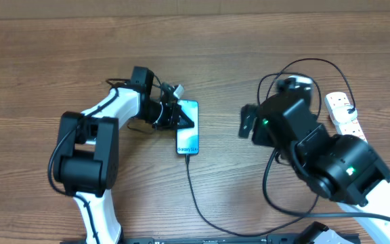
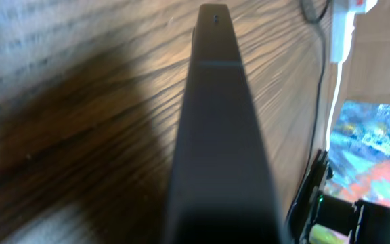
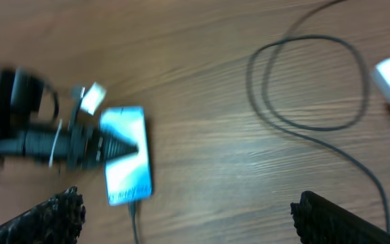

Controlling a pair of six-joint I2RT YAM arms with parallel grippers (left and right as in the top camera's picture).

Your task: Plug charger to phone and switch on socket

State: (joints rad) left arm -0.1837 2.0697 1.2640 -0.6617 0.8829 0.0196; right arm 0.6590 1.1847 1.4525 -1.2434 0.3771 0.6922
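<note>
**A:** Any writing on the phone?

**B:** "Galaxy S24", in dark letters near the lower end of the light-blue screen. The phone [image 1: 188, 139] lies flat and screen-up at mid-table. It is a slim, glossy rectangle with a dark rim.

**A:** And the charger?

**B:** The charger [image 1: 196, 196] is a thin black cable. It meets the phone's lower end and trails toward the near table edge.

**A:** The pincers?

**B:** The left gripper [image 1: 187, 119] is closed to a dark point lying over the phone's left edge. I cannot tell whether it presses down. The right gripper [image 3: 188, 198] is spread wide, with nothing between its ribbed black fingers [image 3: 330, 217].

**A:** Where is the socket?

**B:** The socket [image 1: 344, 112] is smooth white plastic, well apart at the right, past the right arm.

**A:** Is there room to move?

**B:** Bare grained wood of the table [image 1: 46, 68] shows between the phone and the right gripper, and all along the left.
</note>
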